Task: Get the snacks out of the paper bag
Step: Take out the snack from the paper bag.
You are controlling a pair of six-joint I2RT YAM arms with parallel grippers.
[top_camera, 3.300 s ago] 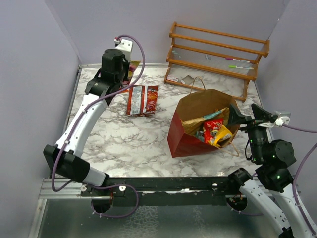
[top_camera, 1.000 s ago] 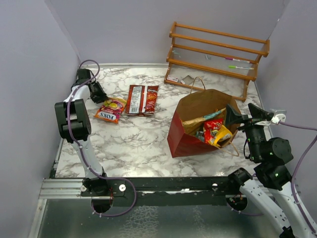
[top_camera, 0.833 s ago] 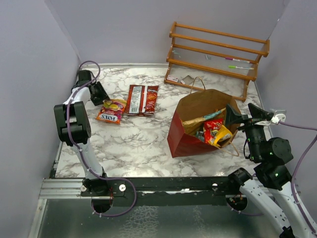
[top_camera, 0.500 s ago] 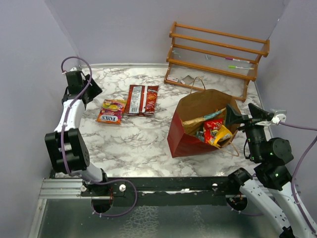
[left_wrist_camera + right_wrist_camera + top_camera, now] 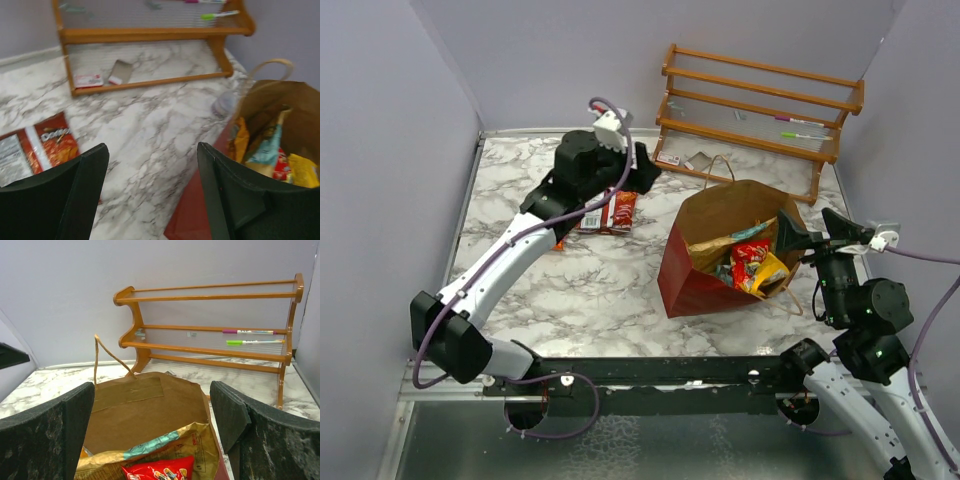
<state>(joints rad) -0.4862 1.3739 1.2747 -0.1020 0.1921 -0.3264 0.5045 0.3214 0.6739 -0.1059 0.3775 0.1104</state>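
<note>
Table: marble top (image 5: 570, 290) with everything standing or lying on it, grey walls on three sides.

Rack: orange wooden rack (image 5: 760, 100) at the far edge, upright against the back wall, beyond the bag.

Paper bag: the paper bag (image 5: 692, 288) sits right of the table's middle, red outside and brown inside. Its mouth gapes upward and one thin handle loops up at the far rim.

Left arm: my left arm (image 5: 510, 250) reaches diagonally across the table from the near left corner toward the far middle, passing over part of the packet lying there.

Left gripper: my left gripper (image 5: 151, 150) hangs above bare marble between the loose packet and the bag. Its fingers are spread wide with nothing between them.

Right gripper: my right gripper (image 5: 152, 387) sits at the bag's right rim, pointed across the opening. The fingers are wide apart and grip nothing.

Snacks: the snacks (image 5: 752, 258) are inside the bag, heaped against its right side. I see a crumpled gold-orange packet with a teal strip, a red one and a yellow one.

Loose packet: a red Doritos packet (image 5: 50, 147) lies flat on the table left of the bag, well apart from it.

Markers: two markers (image 5: 247, 332), pink above green, lie on the rack's shelves.

Cards: small cards (image 5: 87, 80) lie under the rack's lowest shelf.
</note>
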